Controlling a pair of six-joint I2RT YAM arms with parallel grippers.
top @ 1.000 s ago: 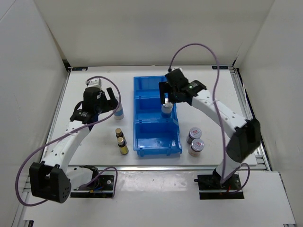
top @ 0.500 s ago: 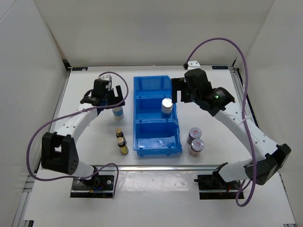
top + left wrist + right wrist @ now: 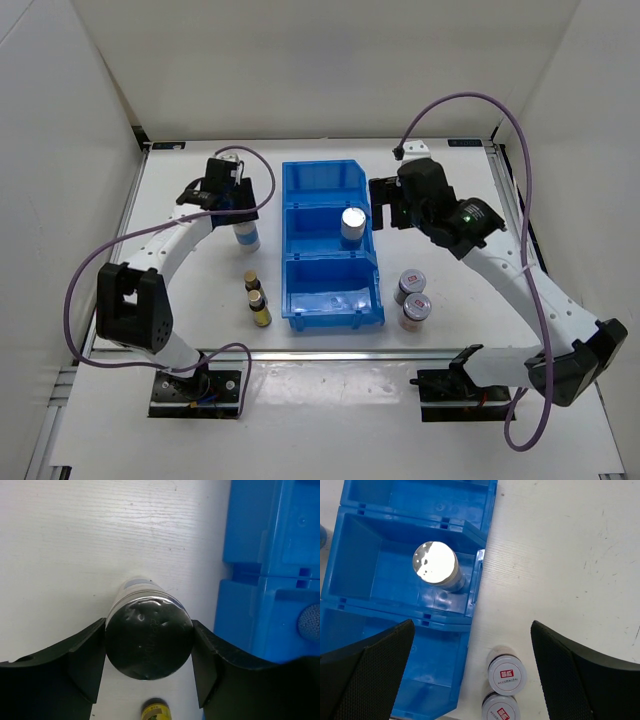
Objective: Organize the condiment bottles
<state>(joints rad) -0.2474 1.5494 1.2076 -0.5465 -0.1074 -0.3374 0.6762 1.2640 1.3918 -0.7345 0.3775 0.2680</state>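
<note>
Inside the middle compartment of the blue bin (image 3: 320, 185), one silver-topped white bottle (image 3: 352, 222) upright, left gripper (image 3: 149, 652) clamped on the second white bottle (image 3: 248, 238) just left of the bin, right gripper (image 3: 472, 655) spread wide, red-marked jars (image 3: 506, 674) right of the bin, dark bottles (image 3: 256, 298) left.

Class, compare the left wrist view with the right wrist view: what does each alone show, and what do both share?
Only left wrist: the left hand closed on a white bottle, plus a yellow-labelled bottle. Only right wrist: the open right hand and two red-marked jars outside the blue bin. Both: that bin and the silver-topped bottle in its middle compartment.
</note>
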